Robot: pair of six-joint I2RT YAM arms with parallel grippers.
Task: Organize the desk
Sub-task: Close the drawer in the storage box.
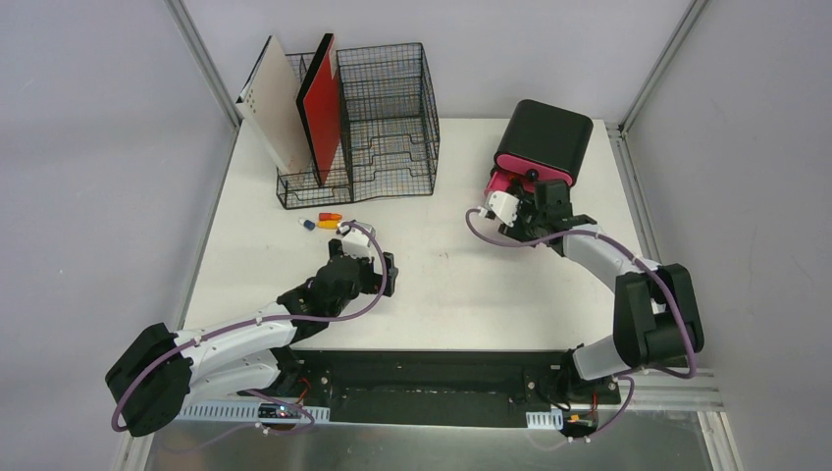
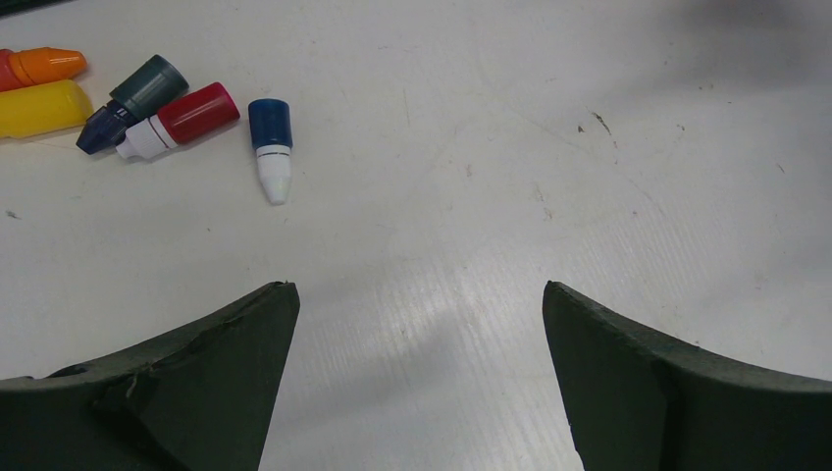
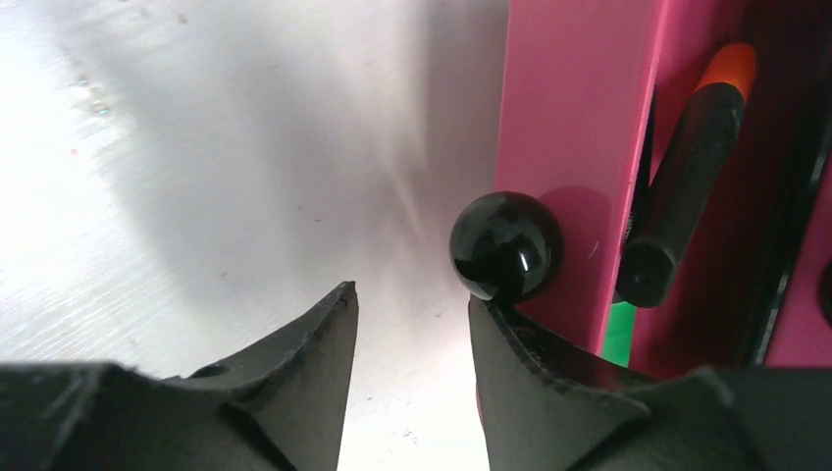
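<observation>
Scanning the worktop [image 1: 471, 294], we see the left claw [image 2: 420, 287] apart near a cut-off yellow marker [image 2: 39, 108], the right claw [image 3: 410, 294] parted beside a knob [image 3: 505, 245], a pen [image 3: 687, 167] half hidden.

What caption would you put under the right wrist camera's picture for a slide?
Right gripper, jaws parted, beside the black knob of a pink drawer holding an orange-capped black marker.

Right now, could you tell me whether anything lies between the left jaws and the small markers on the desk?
Nothing visible does: only bare desk lies between the left gripper, jaws open, and the blue-and-white marker, the nearest of them.
</observation>
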